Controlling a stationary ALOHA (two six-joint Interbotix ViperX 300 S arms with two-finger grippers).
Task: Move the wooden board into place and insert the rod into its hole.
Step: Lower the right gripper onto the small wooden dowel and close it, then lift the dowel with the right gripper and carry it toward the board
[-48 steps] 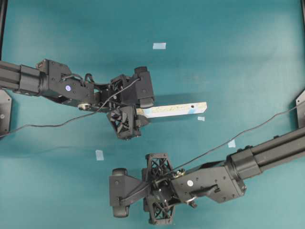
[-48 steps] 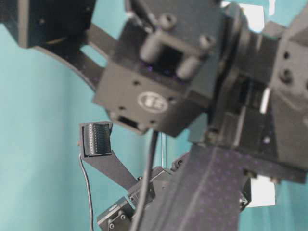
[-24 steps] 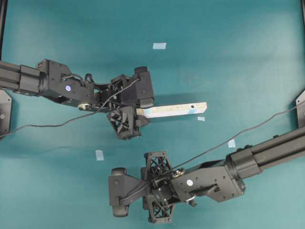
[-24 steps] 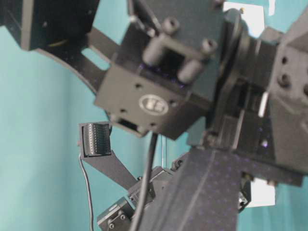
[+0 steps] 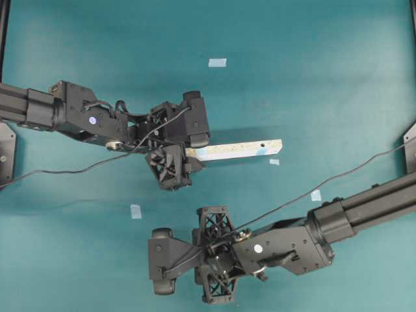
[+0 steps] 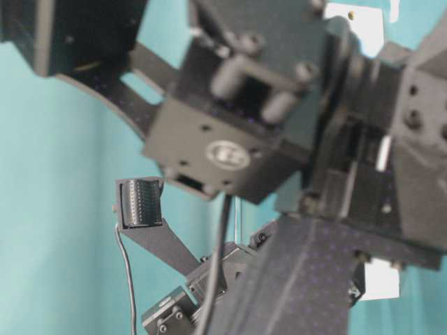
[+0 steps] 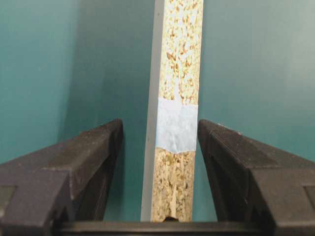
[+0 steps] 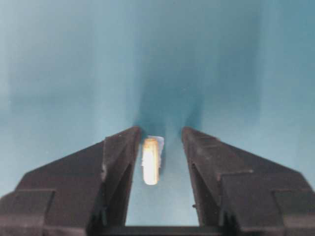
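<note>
The wooden board (image 5: 240, 149) lies flat mid-table, a pale speckled strip with its hole (image 5: 262, 145) near the right end. My left gripper (image 5: 182, 153) stands open astride the board's left end. In the left wrist view the board (image 7: 177, 64) and its blue patch (image 7: 176, 125) run between the fingers, with a clear gap on the left and a sliver on the right. Near the front edge, my right gripper (image 5: 211, 257) points down. In the right wrist view the rod (image 8: 150, 161) lies on the table between the open fingers (image 8: 160, 135), close to the left one.
Pale blue tape squares lie on the teal mat at the back (image 5: 217, 62), front left (image 5: 136, 210), right (image 5: 316, 195) and beside the board's right end (image 5: 274, 161). Cables trail from both arms. The table-level view is filled by blurred arm parts.
The right gripper's fingers have drawn closer together around the rod. The left arm and the board have not moved.
</note>
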